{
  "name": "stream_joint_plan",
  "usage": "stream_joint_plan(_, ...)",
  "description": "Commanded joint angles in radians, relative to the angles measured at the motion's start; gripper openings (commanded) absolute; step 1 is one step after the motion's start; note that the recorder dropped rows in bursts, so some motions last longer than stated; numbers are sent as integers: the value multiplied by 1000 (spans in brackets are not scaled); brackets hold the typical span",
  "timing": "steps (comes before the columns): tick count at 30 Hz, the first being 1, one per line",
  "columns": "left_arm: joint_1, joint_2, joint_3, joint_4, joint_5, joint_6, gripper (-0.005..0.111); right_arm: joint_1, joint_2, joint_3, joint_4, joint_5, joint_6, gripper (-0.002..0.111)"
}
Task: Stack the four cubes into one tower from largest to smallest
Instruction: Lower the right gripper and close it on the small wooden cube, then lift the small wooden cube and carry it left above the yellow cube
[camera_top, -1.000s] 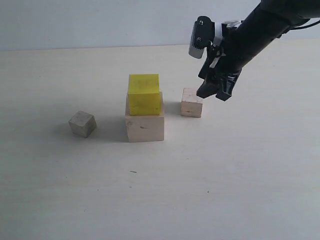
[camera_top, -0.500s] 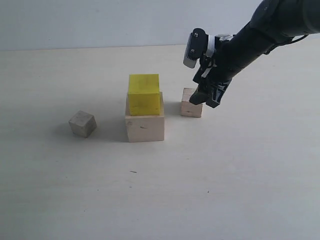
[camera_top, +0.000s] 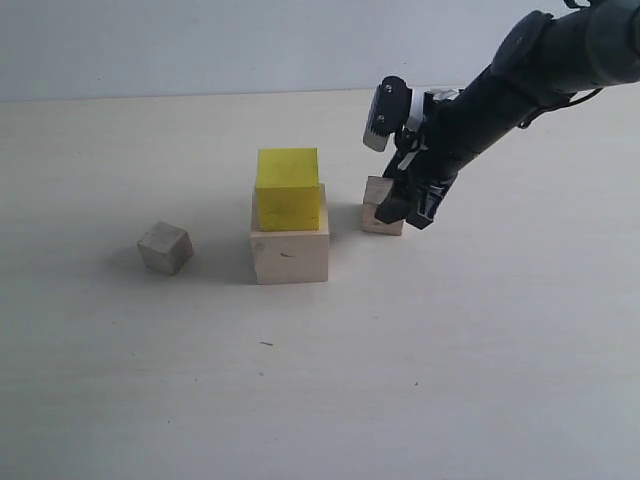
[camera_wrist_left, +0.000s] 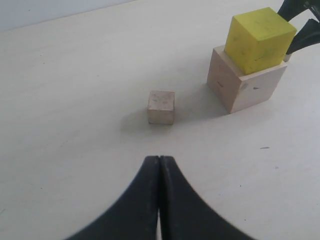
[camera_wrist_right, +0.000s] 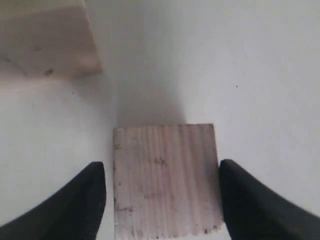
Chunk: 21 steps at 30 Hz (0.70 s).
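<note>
The bright yellow cube (camera_top: 288, 188) sits on the large pale wood cube (camera_top: 289, 250) in mid-table. Just to their right a small wood cube (camera_top: 376, 203) rests on the table, and my right gripper (camera_top: 405, 207) is lowered over it. In the right wrist view that cube (camera_wrist_right: 165, 180) lies between the open fingers (camera_wrist_right: 82, 200), with a thin gap on one side. The other small wood cube (camera_top: 164, 248) stands alone to the left. My left gripper (camera_wrist_left: 159, 159) is shut on nothing, high above the table and well away from that lone cube (camera_wrist_left: 161, 106), and does not show in the exterior view.
The pale tabletop (camera_top: 450, 360) stretches bare in front of the cubes. The stack of two (camera_wrist_left: 247, 75) stands close beside the cube under my right gripper, and a corner of the large cube (camera_wrist_right: 45, 40) shows in the right wrist view.
My right gripper has come down and leftward, from above and beside the small wood cube to straddling it. The cubes have not moved.
</note>
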<state>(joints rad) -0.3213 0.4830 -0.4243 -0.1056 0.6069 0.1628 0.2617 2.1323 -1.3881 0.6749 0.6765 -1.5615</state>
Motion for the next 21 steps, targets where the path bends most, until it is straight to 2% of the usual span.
stream_joint_plan(1,2,-7,5,-3,-14,1,0,-5,5,-7,25,1,-10,62)
stream_joint_plan(4,2,-7,5,-3,-14,1,0,-5,5,-7,25,11,-8,49)
stream_joint_plan(9,2,-7,5,-1,-14,1,0,-5,-41,-7,21,59,-6,1)
stream_joint_plan(15,2,-7,5,-1,-14,1,0,-5,-168,-7,-27,68,19,0)
stream_joint_plan(21,2,-7,5,-1,-12,1,0,-5,-313,-7,65,102,-16,0)
